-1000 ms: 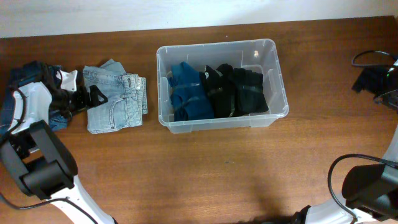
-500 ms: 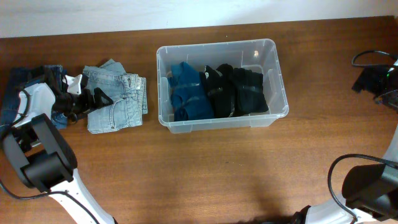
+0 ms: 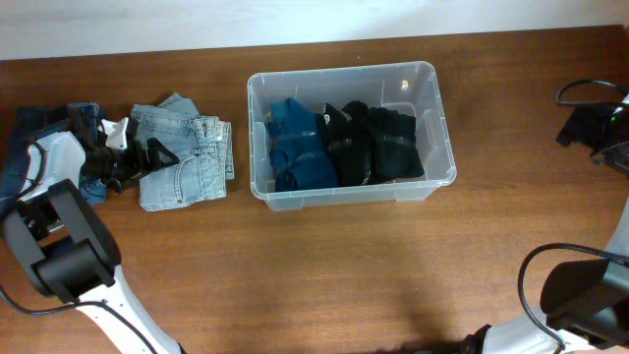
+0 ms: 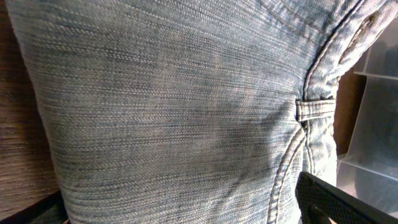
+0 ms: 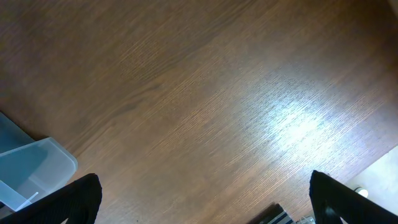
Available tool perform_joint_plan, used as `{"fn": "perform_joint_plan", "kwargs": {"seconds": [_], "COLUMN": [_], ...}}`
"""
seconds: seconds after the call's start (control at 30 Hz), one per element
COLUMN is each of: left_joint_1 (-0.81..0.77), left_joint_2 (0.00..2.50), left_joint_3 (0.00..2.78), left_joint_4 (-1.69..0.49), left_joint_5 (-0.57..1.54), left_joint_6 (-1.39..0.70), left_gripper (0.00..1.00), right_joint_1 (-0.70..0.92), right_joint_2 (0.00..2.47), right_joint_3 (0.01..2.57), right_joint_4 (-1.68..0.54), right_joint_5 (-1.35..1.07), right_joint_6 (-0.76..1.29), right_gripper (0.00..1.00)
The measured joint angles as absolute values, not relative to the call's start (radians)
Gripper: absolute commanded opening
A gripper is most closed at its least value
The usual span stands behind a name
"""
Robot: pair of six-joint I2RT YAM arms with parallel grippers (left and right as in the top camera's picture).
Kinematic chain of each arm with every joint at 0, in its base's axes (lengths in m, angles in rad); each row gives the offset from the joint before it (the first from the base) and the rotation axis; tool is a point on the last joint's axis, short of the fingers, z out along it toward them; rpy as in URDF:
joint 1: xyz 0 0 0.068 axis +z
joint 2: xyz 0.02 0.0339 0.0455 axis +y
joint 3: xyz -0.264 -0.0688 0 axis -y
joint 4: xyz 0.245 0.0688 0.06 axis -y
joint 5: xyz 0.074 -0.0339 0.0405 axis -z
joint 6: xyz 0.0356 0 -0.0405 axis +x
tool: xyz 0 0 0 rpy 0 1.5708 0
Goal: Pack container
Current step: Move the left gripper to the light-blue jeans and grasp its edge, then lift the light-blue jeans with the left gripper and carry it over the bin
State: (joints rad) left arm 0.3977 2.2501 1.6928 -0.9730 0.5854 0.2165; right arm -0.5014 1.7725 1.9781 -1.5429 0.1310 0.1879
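Folded clothes (image 3: 344,146) crowd the container (image 3: 344,71); free room lies along its far wall.

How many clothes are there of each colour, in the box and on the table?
Teal garment in the container: 1
Black garments in the container: 2
Light blue jeans on the table: 1
Dark blue jeans, far left, partly hidden: 1
Total: 5

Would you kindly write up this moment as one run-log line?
left gripper: open, at folded jeans | right gripper: open, over table | container: holds blue garment, black garments
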Motion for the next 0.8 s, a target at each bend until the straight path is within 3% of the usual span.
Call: {"fn": "perform_joint_plan", "kwargs": {"seconds": [0.03,0.07,0.13,0.33,0.43,0.47,0.8], "left_joint_1": [0.398,0.398,0.398,0.397,0.397,0.397,0.392], "left_joint_2": [2.251,2.251,2.252,2.275,2.275,2.275,2.296], "left_joint_3": [1.693,1.693,1.693,1.692,1.693,1.693,1.816], "left_joint_4": [-0.973,-0.973,-0.973,-0.980,-0.980,-0.980,-1.108], "left_joint_5": [0.587,0.588,0.587,0.591,0.600,0.606,0.630], "left_joint_6": [0.216,0.216,0.215,0.208,0.202,0.200,0.178], "left_gripper": [0.99,0.93,0.66,0.37,0.05,0.01,0.01], "right_joint_1": [-0.501,-0.501,-0.501,-0.501,-0.501,-0.501,-0.501], "right_joint_2": [1.773,1.773,1.773,1.773,1.773,1.773,1.773], "right_joint_3": [1.978,1.978,1.978,1.978,1.978,1.978,1.978], "right_joint_4": [-1.543,-1.543,-1.543,-1.543,-1.543,-1.543,-1.543], "right_joint_5": [0.131,0.131,0.131,0.131,0.131,0.131,0.131], "right_joint_6": [0.187,0.187,0.187,0.188,0.187,0.188,0.188], "right_gripper": [0.99,0.98,0.98,0.99,0.98,0.98,0.98]}}
